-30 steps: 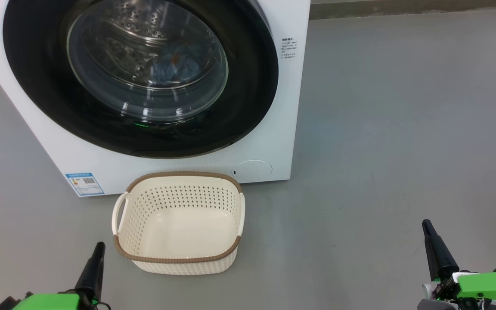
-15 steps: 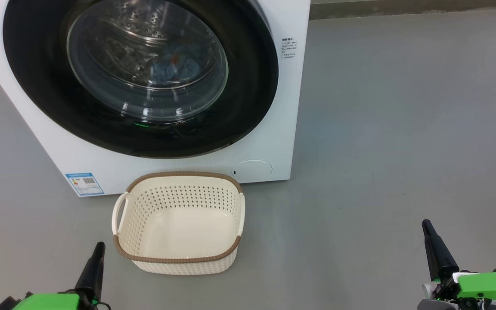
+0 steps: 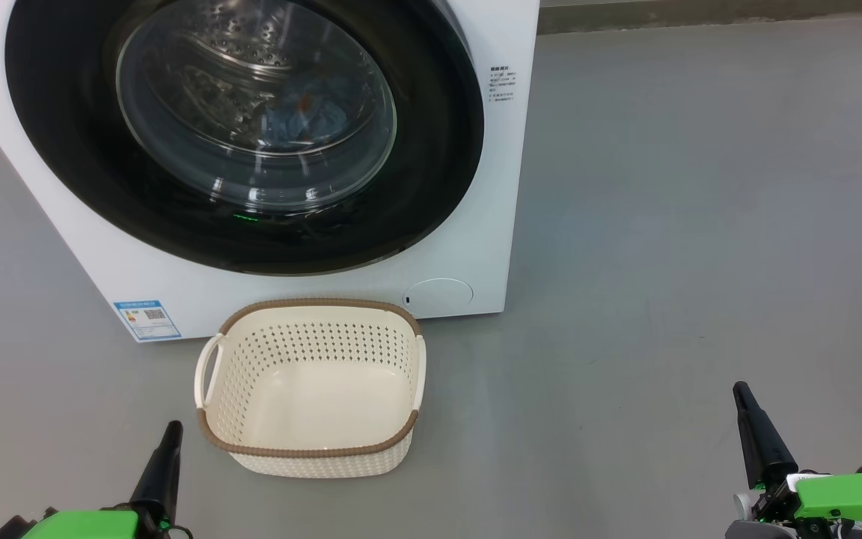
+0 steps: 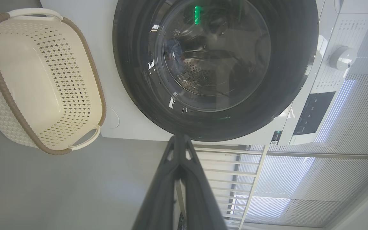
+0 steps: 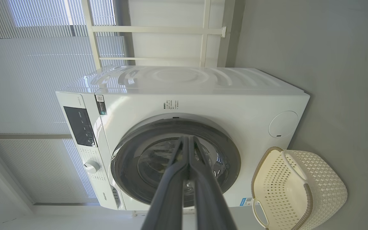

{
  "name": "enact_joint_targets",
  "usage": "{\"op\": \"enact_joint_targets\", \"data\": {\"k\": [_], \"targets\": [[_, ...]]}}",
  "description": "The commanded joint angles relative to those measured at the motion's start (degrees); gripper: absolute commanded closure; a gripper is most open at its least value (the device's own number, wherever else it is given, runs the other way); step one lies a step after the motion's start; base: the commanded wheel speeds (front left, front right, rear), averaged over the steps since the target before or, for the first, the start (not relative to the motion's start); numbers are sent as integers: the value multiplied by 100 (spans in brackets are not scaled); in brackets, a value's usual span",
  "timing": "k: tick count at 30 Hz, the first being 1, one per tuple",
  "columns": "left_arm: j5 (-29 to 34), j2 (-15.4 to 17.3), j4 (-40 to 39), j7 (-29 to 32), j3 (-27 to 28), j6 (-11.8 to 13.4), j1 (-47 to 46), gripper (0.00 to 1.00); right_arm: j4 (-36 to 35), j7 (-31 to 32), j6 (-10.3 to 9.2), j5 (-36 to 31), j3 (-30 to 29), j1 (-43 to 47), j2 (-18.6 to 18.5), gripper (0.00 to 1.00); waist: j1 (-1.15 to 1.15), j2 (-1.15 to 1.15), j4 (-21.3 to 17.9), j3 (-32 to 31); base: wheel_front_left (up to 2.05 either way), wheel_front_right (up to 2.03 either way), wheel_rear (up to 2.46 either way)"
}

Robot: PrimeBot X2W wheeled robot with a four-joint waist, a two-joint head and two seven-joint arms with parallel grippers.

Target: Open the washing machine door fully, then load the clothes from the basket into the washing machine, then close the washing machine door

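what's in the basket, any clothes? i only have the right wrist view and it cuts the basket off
Observer: Nothing. The head view looks straight into the basket, and its floor is bare.
Operator: where are they then
Observer: The clothes, blue fabric with an orange patch, lie inside the drum, seen through the glass of the washing machine door.
Operator: and my other arm
Observer: The left gripper is shut at the head view's lower left, apart from the basket.
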Motion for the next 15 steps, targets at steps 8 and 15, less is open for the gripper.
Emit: {"op": "enact_joint_targets", "data": {"k": [8, 15], "targets": [[-48, 149, -113, 35, 198, -41, -238, 100, -144, 54, 9, -37, 94, -226, -9, 100, 0, 0, 0, 0, 0, 0, 0], [-48, 149, -113, 35, 198, -41, -238, 100, -144, 62, 9, -46, 84, -227, -2, 100, 0, 0, 0, 0, 0, 0, 0]]}}
